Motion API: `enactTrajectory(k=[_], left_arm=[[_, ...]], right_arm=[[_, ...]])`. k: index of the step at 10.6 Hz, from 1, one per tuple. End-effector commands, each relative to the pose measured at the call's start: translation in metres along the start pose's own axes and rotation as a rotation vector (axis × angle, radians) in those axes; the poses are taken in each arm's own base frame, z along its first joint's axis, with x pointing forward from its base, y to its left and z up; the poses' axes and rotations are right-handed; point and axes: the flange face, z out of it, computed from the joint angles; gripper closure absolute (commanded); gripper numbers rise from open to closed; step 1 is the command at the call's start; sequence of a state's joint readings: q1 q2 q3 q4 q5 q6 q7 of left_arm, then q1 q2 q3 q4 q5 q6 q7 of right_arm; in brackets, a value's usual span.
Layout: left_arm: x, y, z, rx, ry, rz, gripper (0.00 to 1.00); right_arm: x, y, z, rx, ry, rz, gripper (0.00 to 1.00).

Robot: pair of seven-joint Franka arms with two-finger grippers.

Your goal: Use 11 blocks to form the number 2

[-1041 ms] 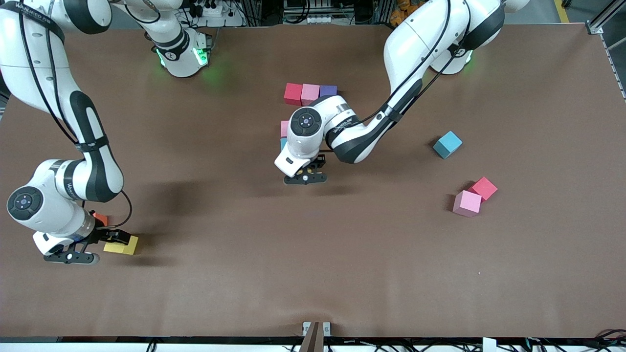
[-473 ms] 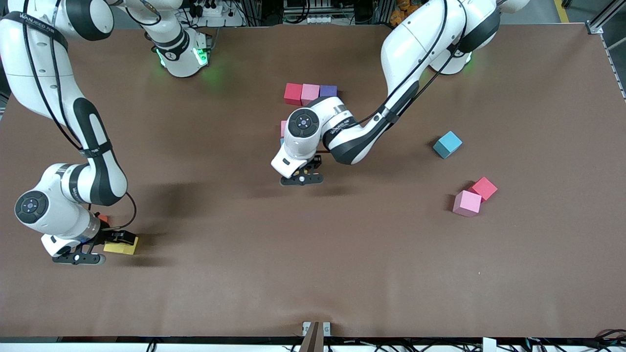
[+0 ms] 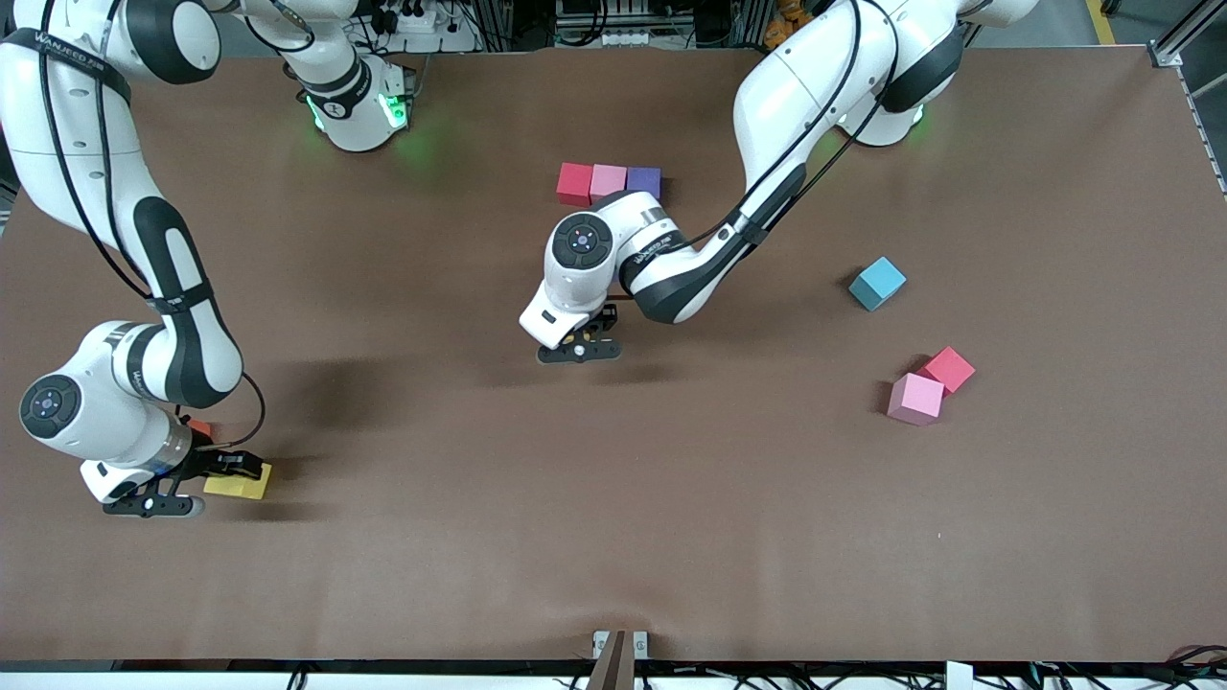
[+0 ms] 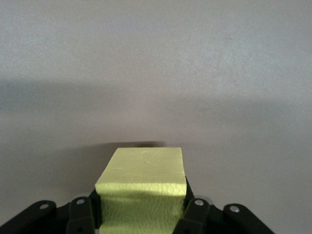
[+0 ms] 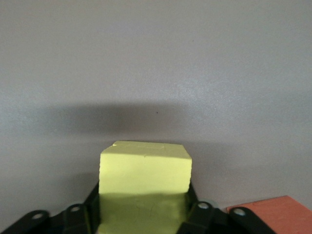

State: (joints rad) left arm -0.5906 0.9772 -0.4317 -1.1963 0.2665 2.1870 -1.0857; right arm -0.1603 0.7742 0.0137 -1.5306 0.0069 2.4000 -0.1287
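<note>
Left fingers [image 4: 194,213] clench a yellow block [image 4: 145,170] over the desk's [image 3: 613,537] centre, at six o'clock of the laid top row [image 3: 609,180]. Right fingers [image 5: 91,202] are closing on a second yellow block [image 3: 240,482] at eight o'clock beside an orange block [image 5: 273,213]. To my eye the 2 is well under way, with blue [image 3: 877,284], pink [image 3: 914,399] and red [image 3: 949,369] blocks loose at three o'clock.

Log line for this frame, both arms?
left gripper: shut on yellow block A, above table | right gripper: closing on yellow block B, down beside orange block

Red [image 3: 574,183], pink [image 3: 608,180] and purple [image 3: 643,178] blocks; each tool's block seemingly yellow [image 4: 142,187].
</note>
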Motion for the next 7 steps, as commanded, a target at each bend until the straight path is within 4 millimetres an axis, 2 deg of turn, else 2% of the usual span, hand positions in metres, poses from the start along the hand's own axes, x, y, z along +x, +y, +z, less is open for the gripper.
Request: enactTrajectory(k=[1, 3, 5, 7], left_arm=[[0.001, 0.005, 0.006, 0.006, 0.006, -0.020, 0.51], [-0.001, 0.004, 0.010, 0.025, 0.006, -0.015, 0.51], [-0.003, 0.005, 0.012, 0.028, 0.005, -0.011, 0.51], [-0.004, 0.004, 0.016, 0.032, 0.000, -0.010, 0.51]], right_arm=[[0.005, -0.004, 0.002, 0.026, 0.007, -0.008, 1.00], [0.010, -0.024, -0.008, 0.049, 0.016, -0.011, 1.00], [0.015, -0.056, -0.035, 0.079, 0.028, -0.018, 1.00], [0.017, -0.078, -0.050, 0.077, 0.021, -0.042, 1.00]])
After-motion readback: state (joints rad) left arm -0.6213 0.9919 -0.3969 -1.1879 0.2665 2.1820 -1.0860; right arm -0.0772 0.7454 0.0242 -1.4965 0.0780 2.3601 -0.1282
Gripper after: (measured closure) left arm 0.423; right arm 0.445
